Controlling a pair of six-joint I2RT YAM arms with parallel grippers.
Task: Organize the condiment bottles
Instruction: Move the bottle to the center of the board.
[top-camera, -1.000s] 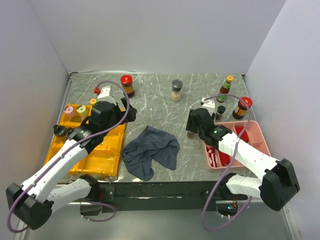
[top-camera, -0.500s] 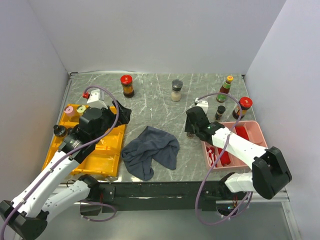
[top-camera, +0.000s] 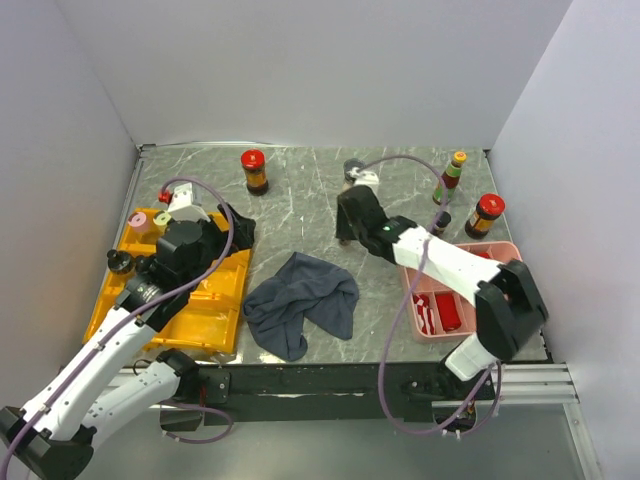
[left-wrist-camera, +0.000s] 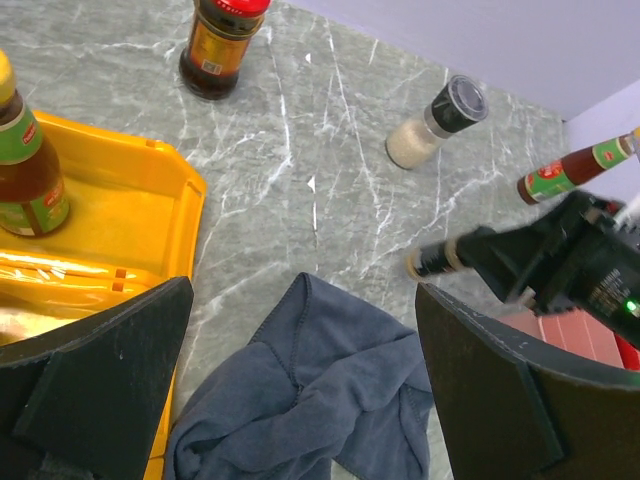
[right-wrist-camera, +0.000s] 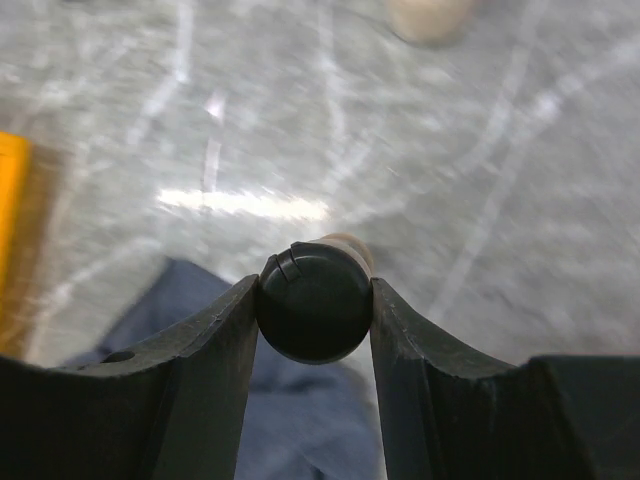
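Over the middle of the table (top-camera: 300, 190), in the top view, the right gripper (top-camera: 347, 222) is hanging just beyond the far edge of the dark grey cloth (top-camera: 300, 300), its body hiding most of what it is clamping. The left gripper (top-camera: 232, 226) is standing wide and empty over the far end of the yellow tray (top-camera: 210, 320). A pink-capped jar (top-camera: 137, 220) is sitting in that tray's far corner.

In the left wrist view, the held bottle (left-wrist-camera: 432, 262) is poking out past the right gripper's tip toward the cloth, and it is looking closer to level than upright. The grey-capped jar (left-wrist-camera: 435, 125) is standing apart from it, farther back on the table.

In the right wrist view, the bottle's black cap (right-wrist-camera: 315, 300) is sitting squarely between the two fingers (right-wrist-camera: 210, 360), both of them touching it, while the pale body is running away beyond the tips. The background is blurring, and the bottle is held clear of the table below.

Judging from this, the grip is biting on the cap end only. The overhanging body could be swinging or sliding out on a quick turn, or a loose cap could be twisting. The arm's cable could also be brushing the grey-capped jar.
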